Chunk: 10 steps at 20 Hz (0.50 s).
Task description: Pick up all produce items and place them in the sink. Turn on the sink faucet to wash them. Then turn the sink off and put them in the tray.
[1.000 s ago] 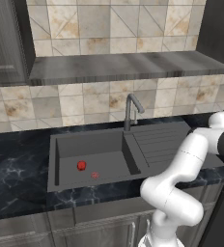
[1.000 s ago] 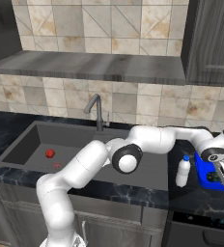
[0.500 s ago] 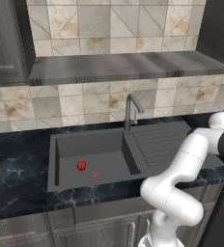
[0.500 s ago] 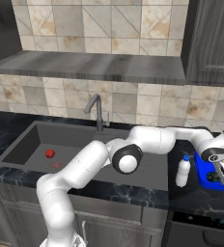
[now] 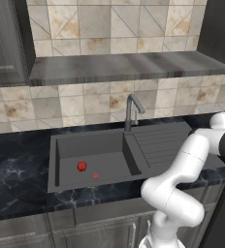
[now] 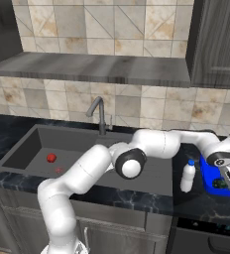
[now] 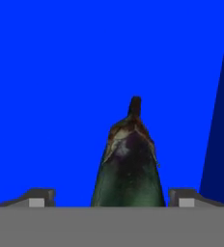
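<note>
Left base view: your bright red round ball (image 5: 81, 166) sits in the dark grey matte sink basin (image 5: 129, 157), awaiting transfer.

Right base view: your end effector (image 6: 229, 182) hangs over the bright blue shallow tray (image 6: 208, 177).

Hand view: fingertips (image 7: 40, 198) stand parted, clear of the dark green-black oval produce (image 7: 128, 170) lying between them on blue; judged released.

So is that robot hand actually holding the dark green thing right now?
No. The jaws stand apart on either side of the dark green produce item, clear of it; it lies on the blue tray.
</note>
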{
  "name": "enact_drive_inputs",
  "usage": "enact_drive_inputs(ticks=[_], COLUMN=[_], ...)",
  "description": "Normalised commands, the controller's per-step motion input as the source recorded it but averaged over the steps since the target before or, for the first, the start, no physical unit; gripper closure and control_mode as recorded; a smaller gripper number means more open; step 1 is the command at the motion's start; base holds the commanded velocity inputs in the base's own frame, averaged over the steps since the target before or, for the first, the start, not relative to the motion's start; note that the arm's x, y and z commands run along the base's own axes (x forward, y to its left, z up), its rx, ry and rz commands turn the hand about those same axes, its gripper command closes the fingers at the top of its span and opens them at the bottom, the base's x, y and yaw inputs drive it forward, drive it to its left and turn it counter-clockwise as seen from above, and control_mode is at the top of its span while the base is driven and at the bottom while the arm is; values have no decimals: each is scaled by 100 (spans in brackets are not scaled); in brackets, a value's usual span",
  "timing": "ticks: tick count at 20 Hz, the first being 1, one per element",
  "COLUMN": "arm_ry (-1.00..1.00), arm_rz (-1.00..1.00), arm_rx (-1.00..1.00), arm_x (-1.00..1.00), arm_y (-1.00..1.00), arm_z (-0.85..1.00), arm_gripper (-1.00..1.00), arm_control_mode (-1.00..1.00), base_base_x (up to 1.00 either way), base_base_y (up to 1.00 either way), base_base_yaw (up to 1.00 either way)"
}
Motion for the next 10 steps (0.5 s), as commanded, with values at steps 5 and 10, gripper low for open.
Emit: enact_drive_inputs(ticks=[5,10], arm_ry=[-4,-1], arm_rz=[0,0], arm_rx=[-4,-9], arm_x=[-2,-1], arm_y=[12,10], arm_z=[36,41], arm_gripper=[-100,-100], arm_control_mode=[-100,-100], base_base_x=[0,0], base_base_y=[0,0], base_base_yaw=[0,0])
